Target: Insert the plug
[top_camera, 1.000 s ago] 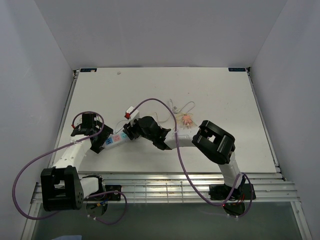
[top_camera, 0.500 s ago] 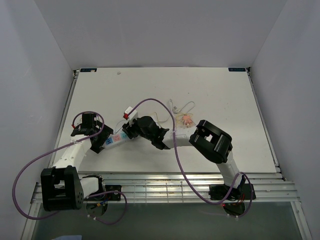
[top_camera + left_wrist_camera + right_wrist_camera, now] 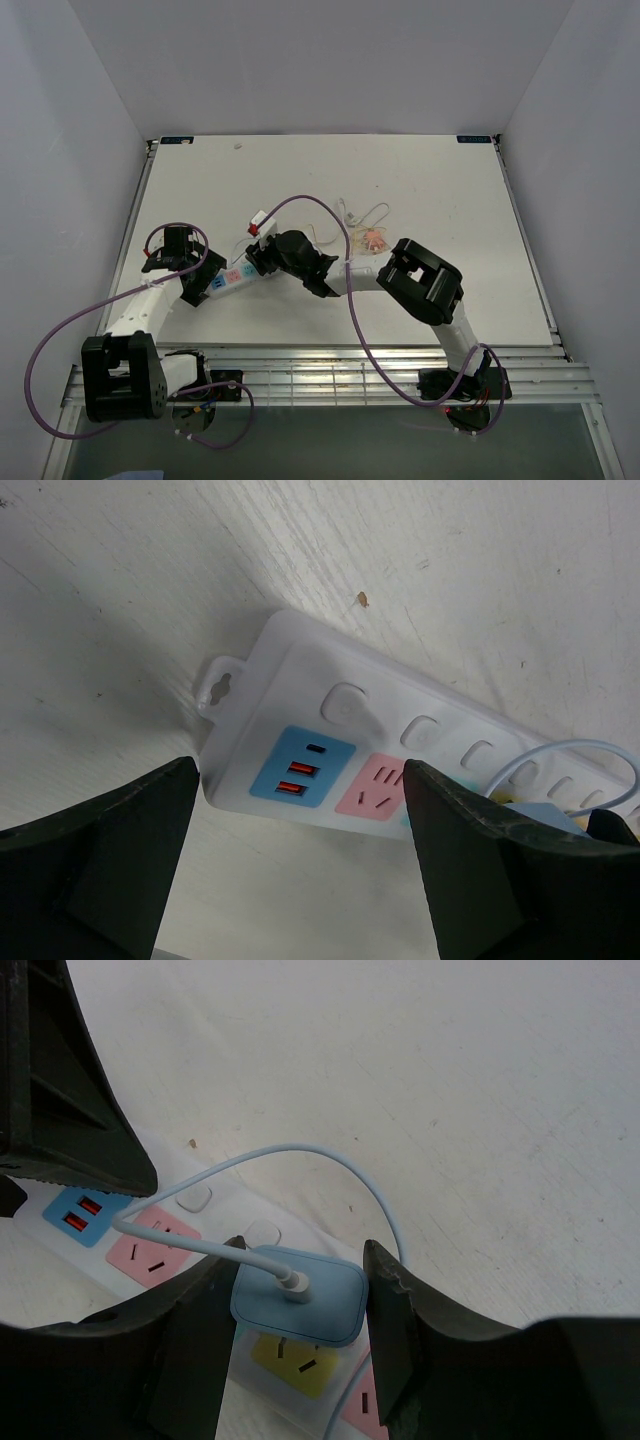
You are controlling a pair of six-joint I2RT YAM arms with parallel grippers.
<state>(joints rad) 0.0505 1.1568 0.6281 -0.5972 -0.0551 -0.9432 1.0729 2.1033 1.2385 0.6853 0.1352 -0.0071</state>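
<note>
Right arm shifted slightly left since the earlier top view, elbow and forearm drawn nearer the strip (image 3: 232,278); left arm and strip unchanged in place. Item: plug (image 3: 298,1295), pale blue, square with rounded corners, cable (image 3: 330,1160) leaving its top face and looping over the tabletop (image 3: 420,190). Holder: right end effector (image 3: 300,1260), jaws partly closed and pressed on two opposite sides of the plug, gripping it. Location: plug held directly over the strip, above a socket position between the pink socket (image 3: 150,1255) and the yellow socket (image 3: 290,1355), the yellow face partly showing past the plug's near edge. Prongs hidden beneath the body; whether they have entered any slots cannot be told. Second holder: left end effector (image 3: 300,770), jaws wide apart, nothing held, poised over the strip's end with the blue USB panel (image 3: 303,770), one finger off the short end near its corner, the other over the strip by the pink socket, contact not visible. Progress, as judged: plug picked up and carried to the strip, done; alignment over a socket looks near but unconfirmed; pressing home and release look outstanding. Relation: plug sits between the right fingers, centred, cable end up; it lies along the strip from the left end effector, near but apart, seen at the edge of the left wrist view.
</note>
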